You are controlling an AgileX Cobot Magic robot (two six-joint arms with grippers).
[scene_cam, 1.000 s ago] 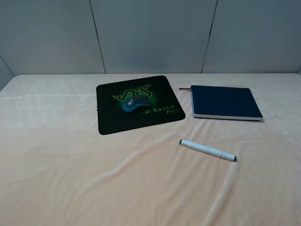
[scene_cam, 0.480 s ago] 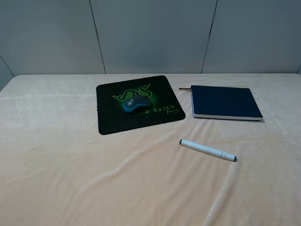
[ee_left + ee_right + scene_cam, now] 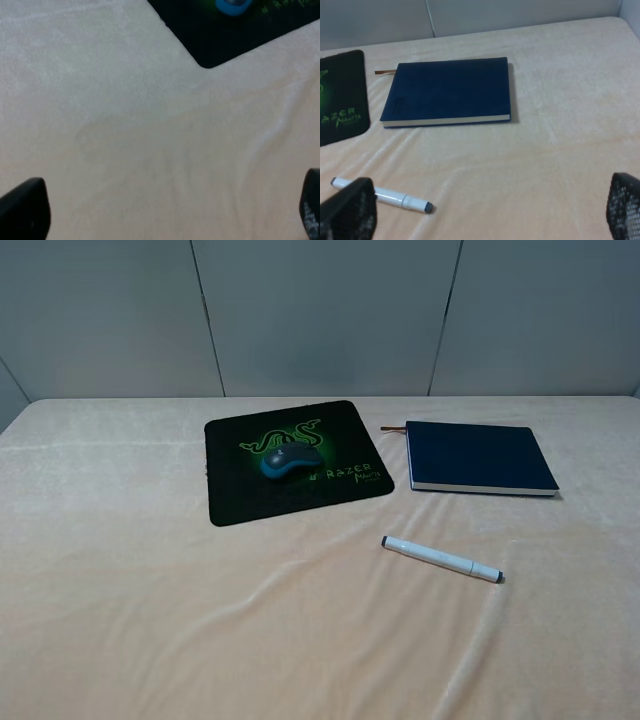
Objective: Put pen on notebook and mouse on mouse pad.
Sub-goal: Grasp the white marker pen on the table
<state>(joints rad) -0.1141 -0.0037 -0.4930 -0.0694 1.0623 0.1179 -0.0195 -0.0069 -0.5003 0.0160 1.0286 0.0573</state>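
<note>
Left gripper (image 3: 167, 207) is spread wide, two dark fingertips (image 3: 24, 209) far apart at the frame edges, nothing between them but bare peach cloth (image 3: 150, 590). It holds nothing. The mouse (image 3: 291, 461) already sits on the mouse pad (image 3: 235, 495), about the middle of it, over the green logo. From the left wrist camera only a rounded corner of the pad and a sliver of the teal mouse show, well ahead of the open jaws and apart from them. Right gripper (image 3: 485, 207) is also wide open and empty, fingers (image 3: 347, 210) at the two lower corners of its view. The pen (image 3: 441, 559) lies flat on the cloth, not on the notebook (image 3: 480, 456), nearer the front of the table than the notebook and a little toward the pad side, with a clear gap of cloth between the two. In the right wrist view the pen passes just beside one fingertip, off to that side and not centred between the jaws; contact cannot be told. The notebook lies closed and flat, right of the pad, farther ahead of the right gripper, ribbon bookmark (image 3: 391, 428) poking out toward the pad. Neither arm shows in the high view.
</note>
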